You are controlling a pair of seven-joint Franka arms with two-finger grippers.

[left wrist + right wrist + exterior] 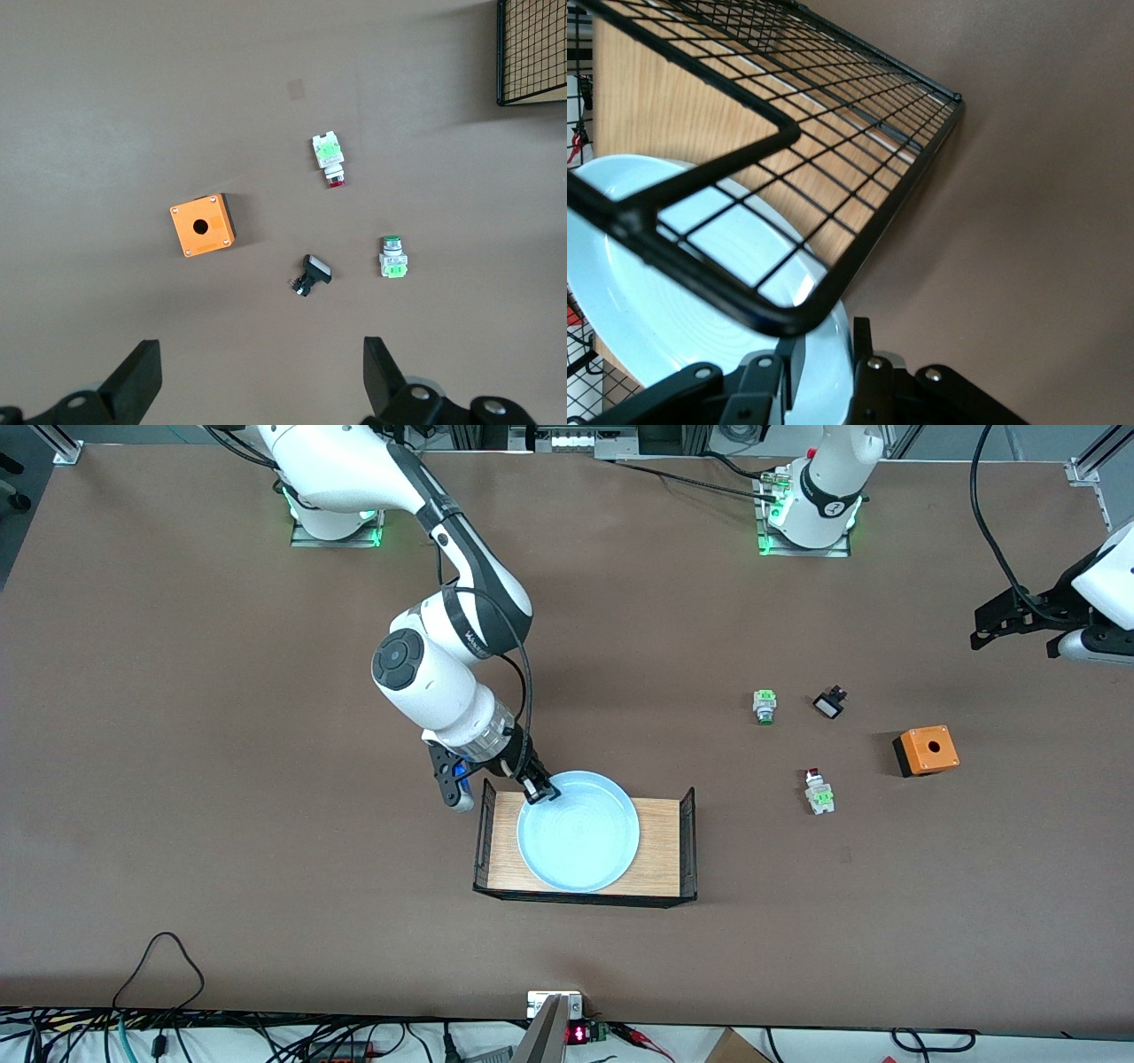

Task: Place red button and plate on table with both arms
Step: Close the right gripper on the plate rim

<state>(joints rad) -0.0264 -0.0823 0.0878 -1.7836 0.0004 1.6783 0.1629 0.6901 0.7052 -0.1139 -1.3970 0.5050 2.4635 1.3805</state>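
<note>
The pale blue plate (pixel 580 833) (pixel 647 301) lies in the light-wood tray (pixel 660 841). My right gripper (pixel 540 788) (pixel 824 341) is at the plate's rim on the side toward the robots, one finger inside the rim and one outside, closing on it. The red button (pixel 819 790) (pixel 330 158) lies on its side on the brown table (pixel 266 779), toward the left arm's end from the tray. My left gripper (pixel 1019 633) (pixel 261 363) hangs open and empty high over the table's left-arm end.
The tray has black wire-mesh ends (pixel 833 115) beside the plate's rim. A green-capped switch (pixel 765 706), a small black switch (pixel 830 704) and an orange box with a hole (pixel 926 749) lie near the red button. Cables run along the front edge.
</note>
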